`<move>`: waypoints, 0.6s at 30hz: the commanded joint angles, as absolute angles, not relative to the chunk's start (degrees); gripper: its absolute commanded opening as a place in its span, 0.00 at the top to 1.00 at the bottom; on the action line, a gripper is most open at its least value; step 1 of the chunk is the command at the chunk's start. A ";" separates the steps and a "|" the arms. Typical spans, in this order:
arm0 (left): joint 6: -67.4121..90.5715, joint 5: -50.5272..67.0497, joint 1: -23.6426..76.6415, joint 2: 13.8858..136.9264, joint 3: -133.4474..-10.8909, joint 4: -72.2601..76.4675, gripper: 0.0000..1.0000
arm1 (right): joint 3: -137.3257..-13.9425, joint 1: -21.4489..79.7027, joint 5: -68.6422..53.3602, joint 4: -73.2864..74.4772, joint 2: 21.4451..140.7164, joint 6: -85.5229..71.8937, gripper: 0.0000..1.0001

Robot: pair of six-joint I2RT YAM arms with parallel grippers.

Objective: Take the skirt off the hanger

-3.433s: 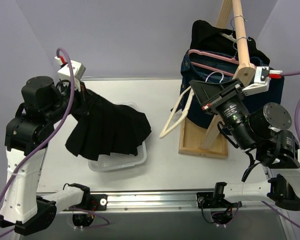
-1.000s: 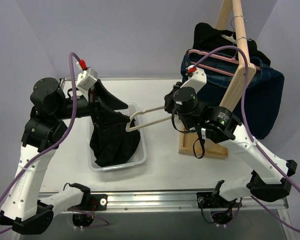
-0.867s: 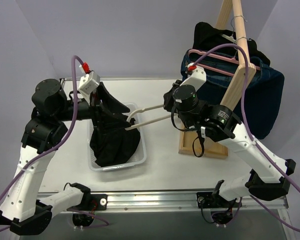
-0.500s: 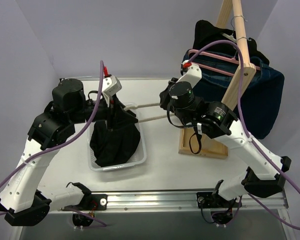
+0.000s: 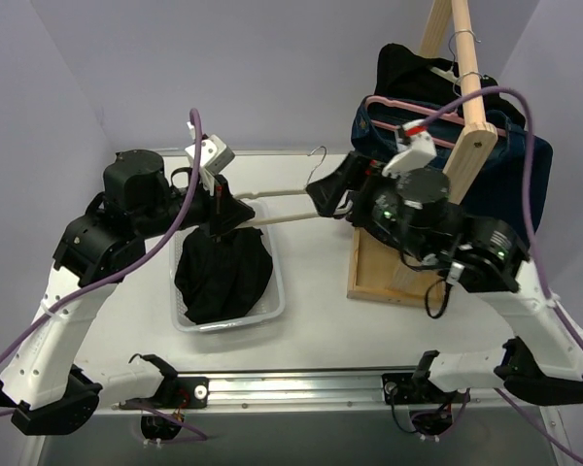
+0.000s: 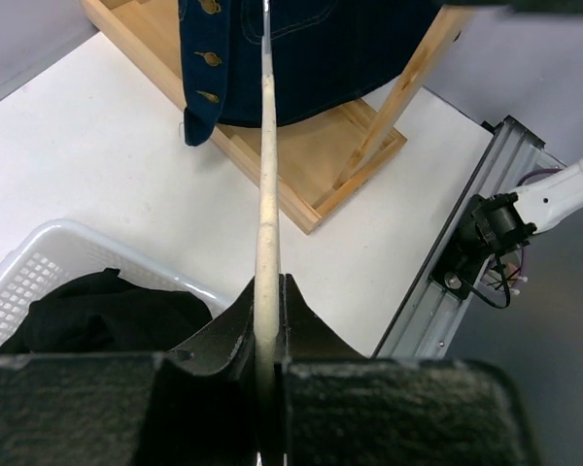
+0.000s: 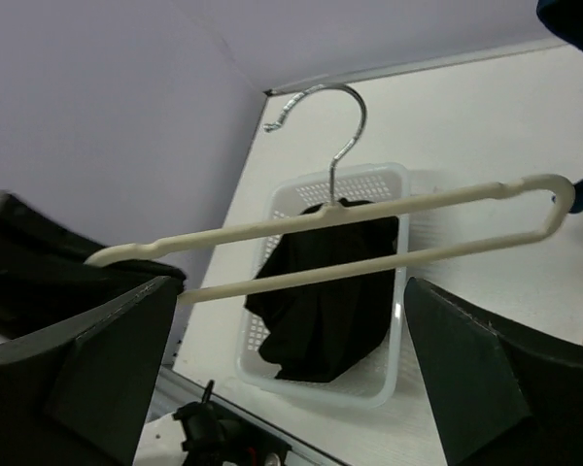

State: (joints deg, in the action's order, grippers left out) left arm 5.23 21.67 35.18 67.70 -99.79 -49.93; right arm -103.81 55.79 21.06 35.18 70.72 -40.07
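My skirt (image 5: 223, 277) lies heaped in the basket (image 5: 277, 291) on the table, free of the hanger (image 6: 267, 175). My left tool (image 6: 269, 301) clamps the bare hanger aloft; my right tool (image 5: 328, 194) gapes wide, empty. Removal looks done.

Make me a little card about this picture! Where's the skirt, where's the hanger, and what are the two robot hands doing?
skirt: bunched up inside the white basket, off the hanger
hanger: bare, held level in the air above the basket, hook pointing toward the far wall
left gripper: shut on one end of the hanger
right gripper: open, by the hanger's other end, not gripping it
job: skirt looks removed from the hanger
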 commanded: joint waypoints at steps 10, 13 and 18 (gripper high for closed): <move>4.39 35.59 35.59 69.61 -101.51 -43.42 0.98 | -107.92 55.37 -6.49 5.37 58.27 -39.02 1.00; 5.44 37.87 36.12 71.19 -101.69 -40.53 0.98 | -113.71 55.37 -7.39 7.55 60.55 -37.62 1.00; 7.47 42.00 36.30 79.88 -108.35 -37.01 0.98 | -113.74 55.37 -6.94 4.32 60.82 -37.79 1.00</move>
State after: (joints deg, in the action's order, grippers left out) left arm 5.85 37.01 35.97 75.64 -102.69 -44.49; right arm -114.24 55.79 -4.23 9.74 59.02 -38.09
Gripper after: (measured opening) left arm 0.099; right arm 0.001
